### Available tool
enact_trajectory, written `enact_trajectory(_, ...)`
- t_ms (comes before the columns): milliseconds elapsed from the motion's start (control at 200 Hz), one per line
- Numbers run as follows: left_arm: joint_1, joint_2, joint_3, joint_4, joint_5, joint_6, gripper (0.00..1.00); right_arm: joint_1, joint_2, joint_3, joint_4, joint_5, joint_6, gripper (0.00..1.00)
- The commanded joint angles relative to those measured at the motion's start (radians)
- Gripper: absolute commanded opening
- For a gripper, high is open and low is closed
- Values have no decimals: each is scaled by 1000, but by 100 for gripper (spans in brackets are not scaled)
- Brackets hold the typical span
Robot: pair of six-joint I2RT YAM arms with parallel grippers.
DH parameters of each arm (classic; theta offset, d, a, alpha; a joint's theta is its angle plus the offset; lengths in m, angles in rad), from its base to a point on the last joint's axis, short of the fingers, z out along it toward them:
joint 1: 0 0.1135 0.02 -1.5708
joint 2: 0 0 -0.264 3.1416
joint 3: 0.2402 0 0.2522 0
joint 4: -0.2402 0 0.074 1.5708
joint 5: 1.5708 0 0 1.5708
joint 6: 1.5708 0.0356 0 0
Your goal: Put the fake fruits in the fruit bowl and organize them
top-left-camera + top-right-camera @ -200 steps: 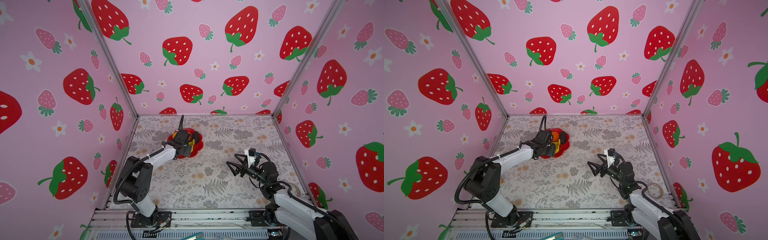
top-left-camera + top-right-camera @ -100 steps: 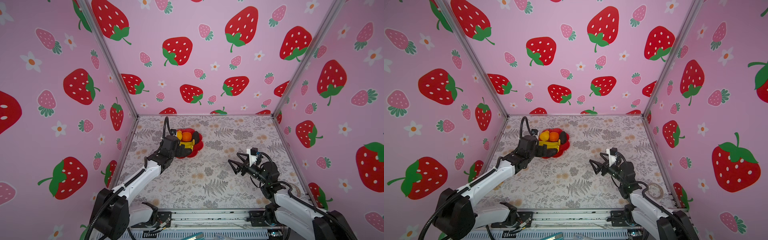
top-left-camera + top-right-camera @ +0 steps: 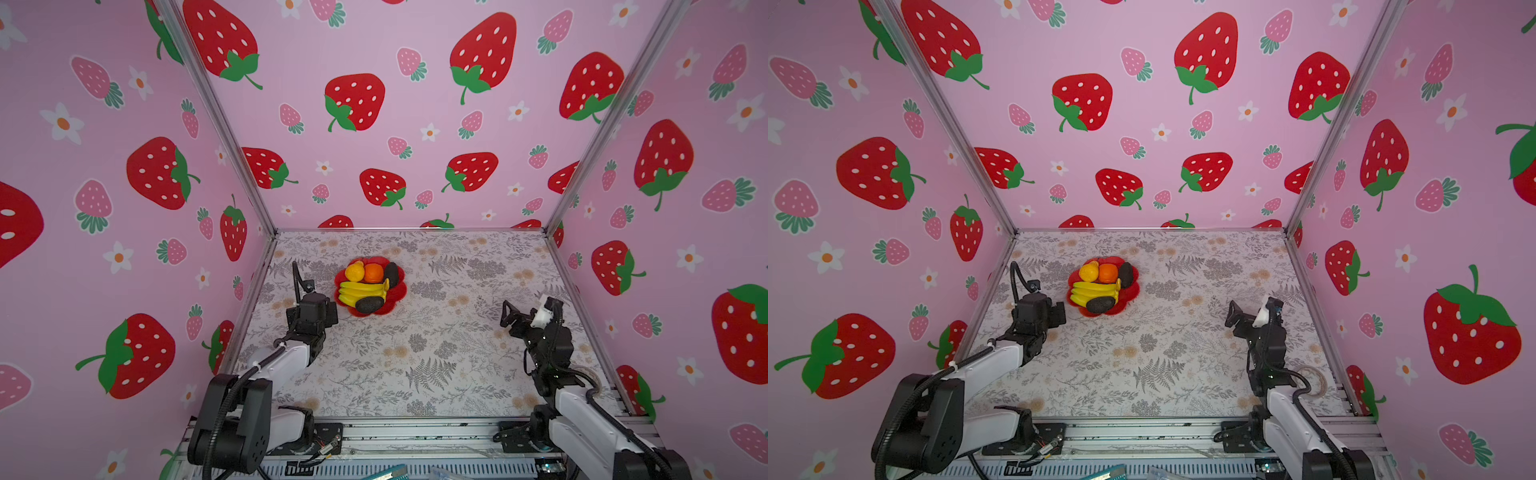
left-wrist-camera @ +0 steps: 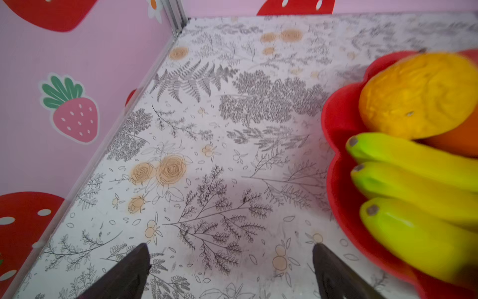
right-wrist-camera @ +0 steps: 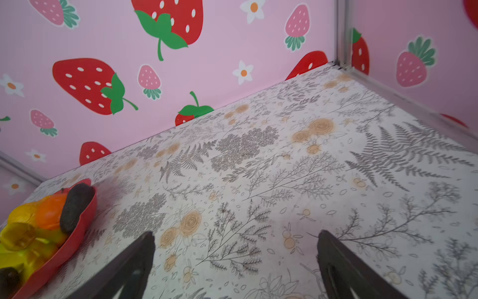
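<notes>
In both top views the red scalloped fruit bowl (image 3: 400,293) (image 3: 1132,293) sits at the table's back left of centre. It holds the yellow banana bunch (image 3: 360,289), an orange (image 3: 374,273), a bumpy yellow fruit (image 3: 354,271) and two dark avocados (image 3: 391,274) (image 3: 369,304). My left gripper (image 3: 332,313) (image 4: 231,249) hovers open and empty just left of the bowl's rim (image 4: 333,165), bananas (image 4: 413,186) beside it. My right gripper (image 3: 510,316) (image 5: 236,234) stands open and empty far right, the bowl (image 5: 77,233) well off to its side.
Pink strawberry walls close in the floral table (image 3: 415,353) on three sides. An aluminium rail (image 3: 415,434) runs along the front edge. A clear tape roll (image 3: 1312,380) lies by the right arm's base.
My left gripper has drawn back from over the bowl to its near left and opened, leaving the fruit in the bowl. The right gripper has moved further right and turned.
</notes>
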Motion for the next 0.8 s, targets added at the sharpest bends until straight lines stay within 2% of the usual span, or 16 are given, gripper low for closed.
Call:
enact_trajectory(0, 32, 54, -7, 260, 56, 62, 99, -3, -52, 1, 79, 137, -166, 99)
enact_trajectory(70, 73, 92, 22, 267, 109, 38, 99, -4, -65, 14, 43, 258, -309, 99)
enact_trajectory(110, 90, 114, 17, 317, 132, 24, 99, -4, -48, -16, 92, 315, -378, 99)
enact_trajectory(150, 110, 155, -2, 391, 177, 7, 99, -9, -22, -51, 172, 346, -395, 99)
enact_trajectory(220, 112, 237, 6, 467, 167, 11, 99, -12, 53, -105, 351, 280, -412, 99)
enact_trajectory(250, 107, 224, 10, 429, 177, 15, 99, -13, 118, -113, 422, 260, -423, 99)
enact_trajectory(350, 111, 224, -1, 446, 175, 7, 99, -17, 354, -79, 604, 290, -447, 99)
enact_trajectory(515, 111, 234, -14, 475, 176, 12, 99, -46, 600, -19, 803, 67, -460, 99)
enact_trajectory(640, 109, 236, -12, 475, 175, 13, 99, -45, 771, 9, 939, 80, -458, 99)
enact_trajectory(670, 109, 235, -12, 474, 175, 13, 99, -45, 764, 23, 907, 87, -455, 99)
enact_trajectory(720, 108, 236, -10, 474, 172, 13, 99, -45, 718, 69, 740, 107, -451, 99)
enact_trajectory(795, 106, 237, -8, 473, 169, 14, 99, -38, 766, 156, 651, 168, -435, 99)
